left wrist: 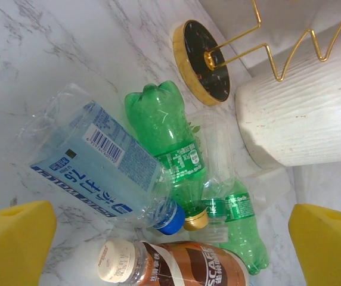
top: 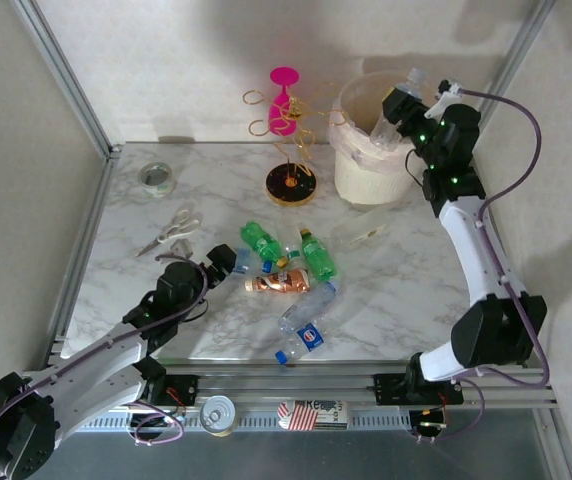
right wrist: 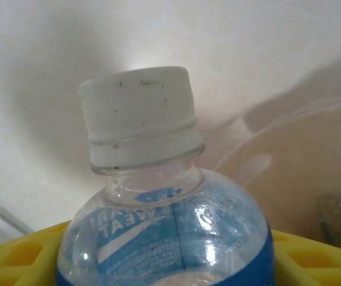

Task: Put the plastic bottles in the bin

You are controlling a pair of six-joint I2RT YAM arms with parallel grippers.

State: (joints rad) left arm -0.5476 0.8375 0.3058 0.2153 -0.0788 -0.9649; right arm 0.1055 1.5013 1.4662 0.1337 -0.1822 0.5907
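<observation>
Top external view: the marble worktop [top: 406, 290] carries the cream-white bin [top: 366, 175] at its far right, with a white liner folded over the rim. The right arm reaches up beside it. The right pincer [top: 400, 110] hangs above the bin's rim, closed around a white-capped bottle [top: 412, 80] of clear plastic with a blue label. On the right wrist view its yellow fingers [right wrist: 15, 256] press either side of that bottle's shoulder, cap uppermost, with a pale curved rim behind it to the right.

The left pincer [top: 224, 263] sits low over the worktop at the near-left edge of the bottle heap. Its yellow pads [left wrist: 12, 241] are spread wide and grip nothing.

Just left of the bin stands a pink and gold wire stand [top: 288, 130] on a black, gold-rimmed base [top: 291, 185].

The other plastic bottles lie on their sides in the middle of the worktop:
- A crushed blue-label bottle [left wrist: 93, 158] is nearest the left pincer.
- The larger green bottle [left wrist: 167, 134] touches it.
- A smaller green bottle [left wrist: 239, 220] lies beyond.
- An orange-brown bottle [left wrist: 176, 268] lies to the right of the open pads.
- Two clear bottles, one blue-capped, lie toward the near edge.
- A flattened clear bottle [top: 361, 233] lies apart, near the bin's foot.

Scissors [top: 169, 232] lie toward the left side, and a tape roll [top: 157, 177] sits in the far-left corner. A tin can [top: 216, 413] rests on the rail at the near edge.
</observation>
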